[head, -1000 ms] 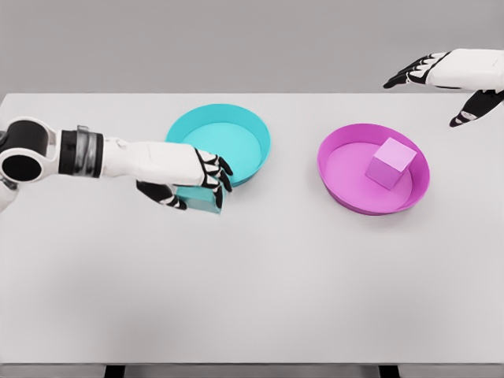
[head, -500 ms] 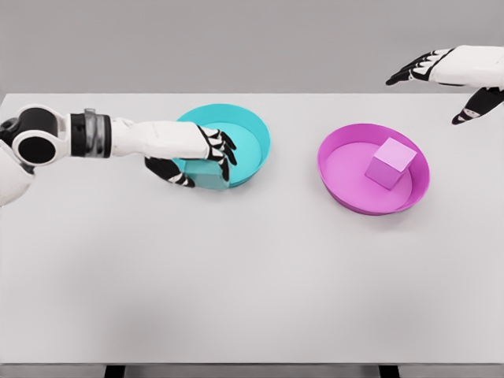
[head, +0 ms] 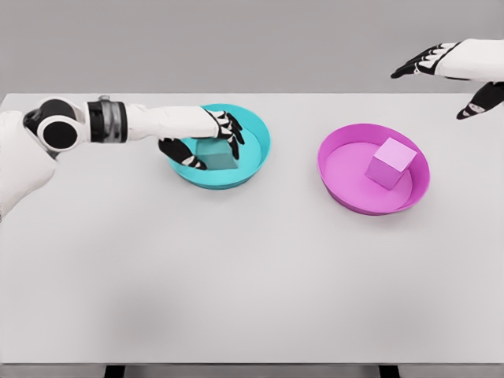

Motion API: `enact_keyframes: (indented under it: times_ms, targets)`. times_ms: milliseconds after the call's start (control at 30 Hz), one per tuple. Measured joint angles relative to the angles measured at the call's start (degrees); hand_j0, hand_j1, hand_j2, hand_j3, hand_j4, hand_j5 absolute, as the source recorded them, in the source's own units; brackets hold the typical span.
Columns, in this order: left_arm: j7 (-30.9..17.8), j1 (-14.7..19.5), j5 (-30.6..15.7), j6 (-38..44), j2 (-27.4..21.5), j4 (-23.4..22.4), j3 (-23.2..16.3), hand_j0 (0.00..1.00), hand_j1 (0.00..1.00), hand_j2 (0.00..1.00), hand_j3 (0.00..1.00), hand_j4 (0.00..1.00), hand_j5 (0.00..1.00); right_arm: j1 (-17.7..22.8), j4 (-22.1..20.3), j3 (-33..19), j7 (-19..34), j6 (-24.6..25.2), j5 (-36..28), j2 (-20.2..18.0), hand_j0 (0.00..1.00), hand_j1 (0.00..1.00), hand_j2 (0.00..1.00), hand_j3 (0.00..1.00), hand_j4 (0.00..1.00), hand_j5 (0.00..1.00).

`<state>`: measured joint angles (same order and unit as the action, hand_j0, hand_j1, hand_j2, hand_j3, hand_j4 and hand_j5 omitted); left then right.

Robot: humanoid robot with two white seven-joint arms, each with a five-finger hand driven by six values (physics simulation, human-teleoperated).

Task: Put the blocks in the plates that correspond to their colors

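Both arms are smooth white shells; the left hand and right hand have black-and-white fingers, with black wrist bands.

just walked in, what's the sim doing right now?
Color sorting. The left hand grips the teal block and holds it over or inside the teal plate; contact with the plate floor is unclear. The pink block already sits in the pink plate. The right hand hangs open at the upper right, past the far edge of the white table, holding nothing.
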<state>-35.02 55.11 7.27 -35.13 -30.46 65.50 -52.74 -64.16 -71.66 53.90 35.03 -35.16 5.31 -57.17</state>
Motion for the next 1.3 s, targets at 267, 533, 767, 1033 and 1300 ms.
enact_keyframes:
  times_ms: [267, 533, 767, 1033, 1300]
  targets:
    - [-0.02, 1.14, 0.12, 0.03, 3.71, -7.55, 1.28, 0.62, 0.62, 0.62, 0.62, 0.62, 0.62, 0.0, -0.02, -0.32, 0.0, 0.0, 0.0, 0.03, 1.0, 1.0, 1.0, 1.0, 1.0, 1.0]
    - [-0.03, 2.55, 0.23, 0.02, 6.09, -12.92, 1.57, 0.65, 0.65, 0.65, 0.65, 0.65, 0.65, 0.09, 0.07, -0.39, 0.0, 0.0, 0.01, 0.11, 1.0, 1.0, 1.0, 1.0, 1.0, 1.0]
    - [0.0, 2.9, 0.5, -0.03, 7.37, -15.67, 1.96, 0.99, 0.99, 0.99, 0.99, 0.99, 0.99, 2.11, -0.36, 0.08, 0.0, -0.02, 0.15, 0.55, 1.0, 1.0, 1.0, 1.0, 1.0, 1.0]
    - [-0.01, 2.81, 0.45, -0.04, 7.37, -15.56, 3.74, 1.0, 1.0, 1.0, 1.0, 1.0, 1.0, 2.37, -1.47, 0.34, 0.0, 0.0, 0.34, 0.57, 1.0, 1.0, 1.0, 1.0, 1.0, 1.0]
    - [-0.02, -4.48, -1.97, -0.1, 1.25, -2.73, 12.96, 1.0, 1.0, 1.0, 1.0, 1.0, 1.0, 2.37, -1.87, 0.08, 0.0, 0.0, 0.35, 0.33, 1.0, 1.0, 1.0, 1.0, 1.0, 1.0]
